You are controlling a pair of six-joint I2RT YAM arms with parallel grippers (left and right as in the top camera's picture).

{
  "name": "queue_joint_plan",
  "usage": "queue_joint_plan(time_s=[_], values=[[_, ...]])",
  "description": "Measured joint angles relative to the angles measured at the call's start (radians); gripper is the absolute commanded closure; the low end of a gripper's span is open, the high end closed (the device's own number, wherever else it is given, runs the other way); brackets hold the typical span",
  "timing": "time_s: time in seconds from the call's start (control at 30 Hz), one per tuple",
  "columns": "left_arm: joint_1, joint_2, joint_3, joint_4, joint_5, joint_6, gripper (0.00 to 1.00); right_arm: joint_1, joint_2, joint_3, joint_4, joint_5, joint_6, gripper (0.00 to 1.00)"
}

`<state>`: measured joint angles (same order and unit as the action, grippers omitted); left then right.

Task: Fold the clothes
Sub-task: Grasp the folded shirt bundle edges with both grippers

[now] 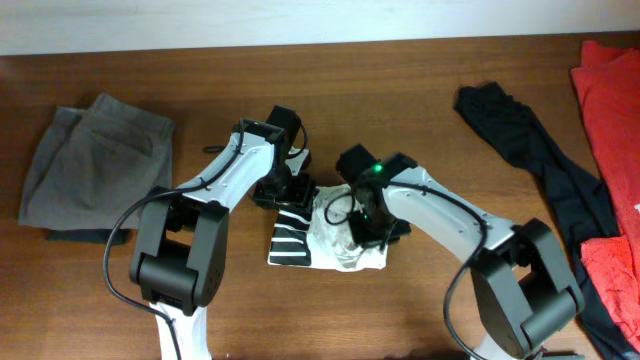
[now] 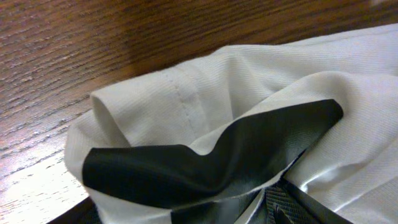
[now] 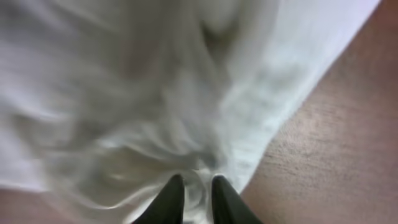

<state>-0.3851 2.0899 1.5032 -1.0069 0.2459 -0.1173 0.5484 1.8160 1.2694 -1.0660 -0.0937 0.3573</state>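
Lying crumpled near the middle of the table [image 1: 420, 70], the white garment [image 1: 318, 235] with black stripes sits between both arms. Only the overhead view shows the rest: folded grey trousers [image 1: 95, 165] at the left, a black garment [image 1: 530, 150] and red cloth [image 1: 610, 100] at the right, well apart from it. The right gripper [image 1: 365, 228] is just above the white fabric; its wrist view, though blurred, seems to show the two dark fingertips [image 3: 174, 199] nearly together but opening. The left gripper [image 1: 283, 190] is at the garment's upper edge. Its wrist view shows a black stripe in sharp close-up, and those jaws are partly open.
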Motion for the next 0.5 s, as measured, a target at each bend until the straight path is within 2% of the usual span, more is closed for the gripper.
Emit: queue_joint_plan(time_s=[0.1, 0.5], values=[[0.0, 0.0, 0.0, 0.0, 0.0, 0.0, 0.32, 0.0, -0.03, 0.072, 0.008, -0.013, -0.001, 0.69], [0.0, 0.0, 0.0, 0.0, 0.0, 0.0, 0.33, 0.0, -0.03, 0.106, 0.168, -0.141, -0.003, 0.7]])
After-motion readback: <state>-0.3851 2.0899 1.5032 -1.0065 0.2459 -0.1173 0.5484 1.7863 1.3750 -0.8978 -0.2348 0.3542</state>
